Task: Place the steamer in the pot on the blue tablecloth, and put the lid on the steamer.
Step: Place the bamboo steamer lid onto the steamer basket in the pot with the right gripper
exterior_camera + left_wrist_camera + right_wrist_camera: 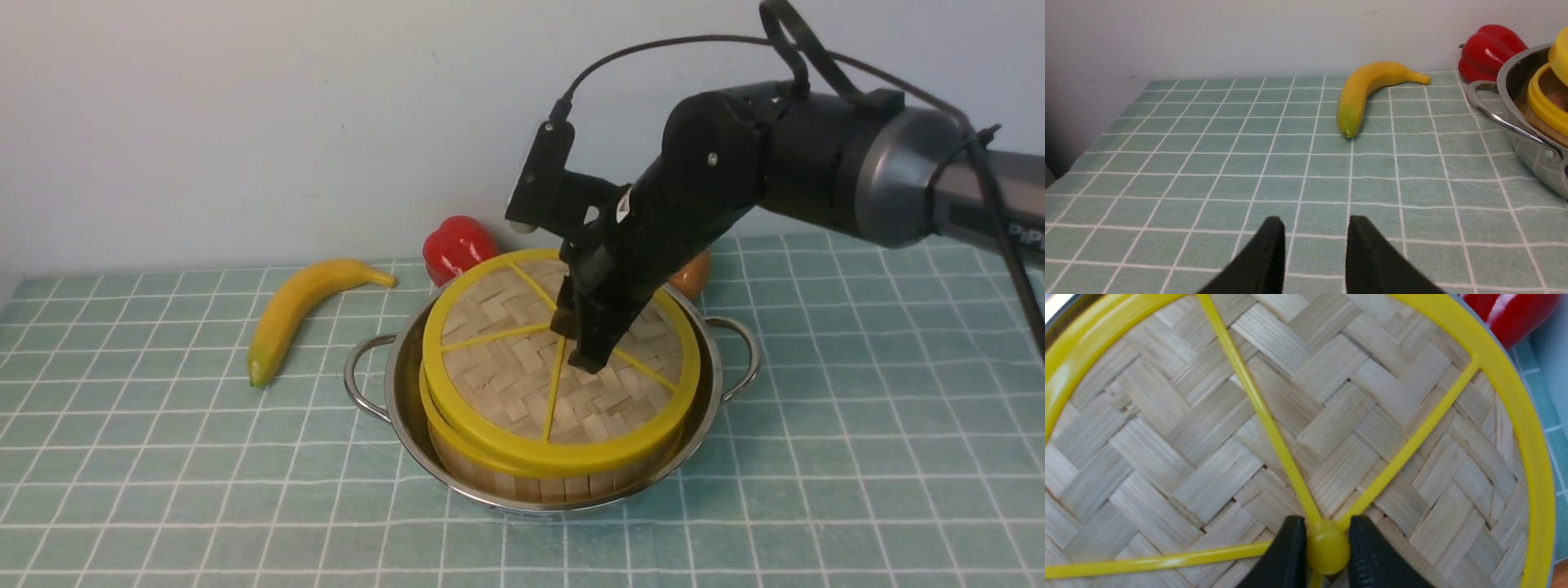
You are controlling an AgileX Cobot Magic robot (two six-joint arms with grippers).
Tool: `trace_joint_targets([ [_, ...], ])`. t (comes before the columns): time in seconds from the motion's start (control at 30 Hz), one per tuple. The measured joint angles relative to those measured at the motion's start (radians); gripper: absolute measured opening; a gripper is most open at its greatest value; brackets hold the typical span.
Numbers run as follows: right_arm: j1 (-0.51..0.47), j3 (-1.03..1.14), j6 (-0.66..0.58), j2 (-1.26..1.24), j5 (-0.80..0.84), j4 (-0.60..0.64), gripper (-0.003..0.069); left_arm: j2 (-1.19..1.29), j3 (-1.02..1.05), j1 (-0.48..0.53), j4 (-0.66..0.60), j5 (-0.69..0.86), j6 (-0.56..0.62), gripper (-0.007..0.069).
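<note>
The lid (522,359) sits on the steamer (531,478), tilted: its left edge is raised off the basket rim while the right edge sits lower. The right gripper (1327,547) has both black fingers (1286,555) pressed against the lid's small yellow centre knob (1327,551), one on each side, so it is closed onto the lid. The steamer stands inside the pot (408,408), with a narrow ring of bare steel showing around the basket wall (its contents are hidden by the lid).

The pot rests on the blue tablecloth (857,408), roughly central, its two loop handles pointing left and right. Behind it, close to the rim, a red pepper (457,245) stands at the wall, and an orange object (694,273) is partly hidden by the right arm. A banana (302,310) lies to the pot's left, apart from the handle.

Open cloth extends in front of the pot and to both sides. The left gripper (1314,253) hangs over bare cloth, fingers parted by a small gap and holding nothing.
</note>
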Motion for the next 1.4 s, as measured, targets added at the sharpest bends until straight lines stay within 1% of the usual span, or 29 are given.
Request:
trace_joint_targets([
  [0.17,0.019,-0.032,-0.008,0.000,0.026,-0.012,0.0147,0.000,0.000,0.000,0.000,0.000,0.000,0.0223],
  [0.43,0.020,-0.041,-0.008,0.004,0.025,-0.044,0.0146,0.000,0.000,0.000,0.000,0.000,0.000,0.0230],
  [0.93,0.020,-0.042,-0.009,0.049,0.003,-0.044,0.0146,0.000,0.000,0.000,0.000,0.000,0.000,0.0243],
  [1.1,0.022,-0.045,-0.028,0.050,0.000,-0.047,0.0146,0.000,0.000,0.000,0.000,0.000,0.000,0.0243],
  [1.4,0.024,-0.118,-0.032,0.061,0.082,-0.053,0.0146,0.000,0.000,0.000,0.000,0.000,0.000,0.0243],
])
